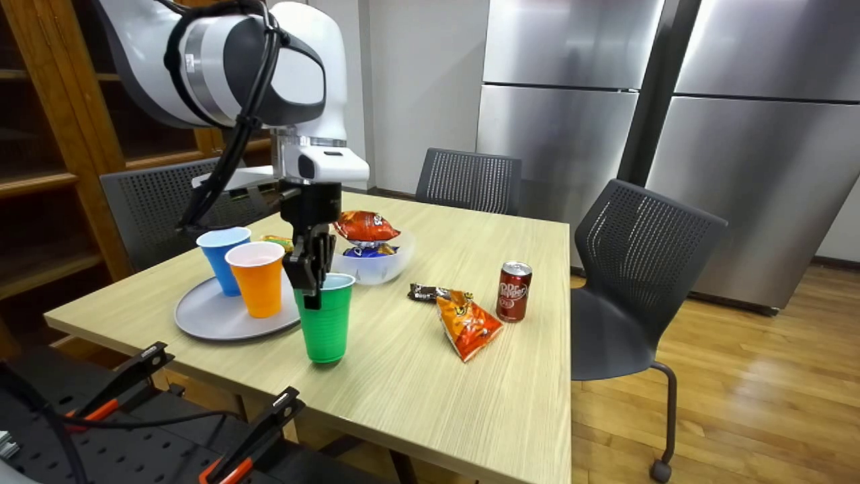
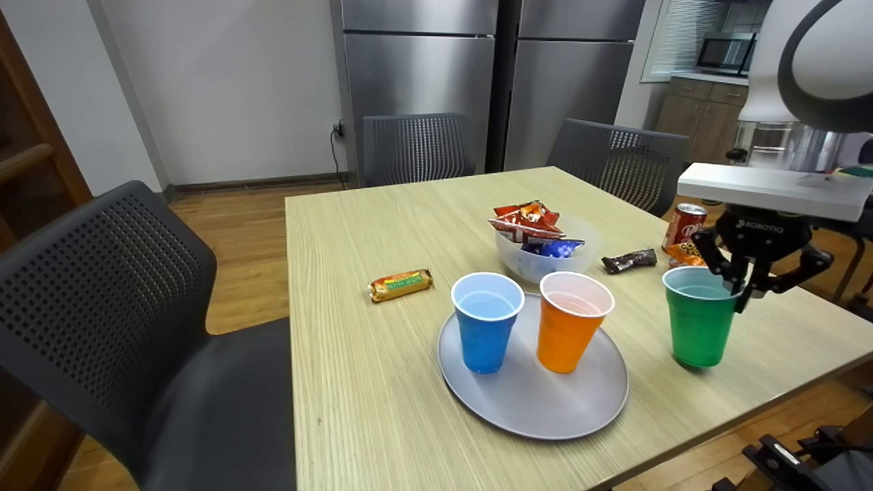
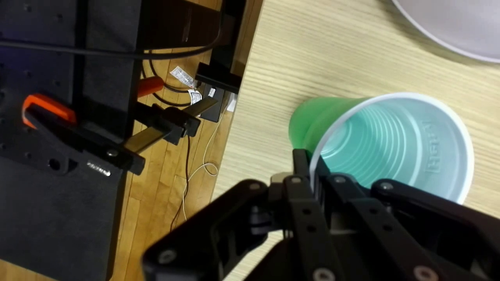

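Your end effector (image 3: 311, 164) is clamped on the green cup (image 1: 328, 331) at its rim, pinching the wall from inside and outside. The cup is mouth up beside the gray plate (image 2: 532, 410), near the edge of the tabletop (image 1: 416, 383); you cannot tell whether its base rests there. On the plate you have a blue cup (image 2: 485, 341) and an orange cup (image 2: 566, 335). Near the plate: a bowl (image 1: 377, 271) holding snack bags (image 1: 366, 227). An orange bag (image 1: 468, 326) lies just beside a dark wrapped bar (image 2: 629, 261) and a soda can (image 1: 514, 292). Gold wrapped roll (image 2: 401, 285): well apart from your grip.
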Available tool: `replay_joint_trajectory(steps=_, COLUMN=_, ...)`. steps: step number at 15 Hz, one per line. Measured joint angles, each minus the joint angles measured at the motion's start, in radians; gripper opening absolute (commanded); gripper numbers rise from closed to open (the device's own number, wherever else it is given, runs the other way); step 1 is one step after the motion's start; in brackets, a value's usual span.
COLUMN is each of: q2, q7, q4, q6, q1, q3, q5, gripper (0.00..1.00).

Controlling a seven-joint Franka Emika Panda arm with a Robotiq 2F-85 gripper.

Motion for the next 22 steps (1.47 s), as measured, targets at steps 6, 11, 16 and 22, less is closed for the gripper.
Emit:
replay_joint_trajectory(steps=6, q2=-0.027, q7=0.003, q4=0.000, q6=0.000, q1=0.015, q3=0.035, q5=0.000, gripper=0.01)
replay_joint_trajectory(steps=11, q2=-0.090, q7=0.014, q4=0.000, q6=-0.005, q1=0.015, q3=0.062, q5=-0.015, gripper=0.01)
replay_joint_trajectory(steps=16, q2=-0.168, q7=0.041, q4=0.000, q6=-0.045, q1=0.013, q3=0.102, q5=-0.047, gripper=0.01)
replay_joint_trajectory(steps=22, q2=-0.247, q7=0.043, q4=0.001, q6=-0.087, q1=0.007, q3=0.154, q5=-0.047, gripper=0.01)
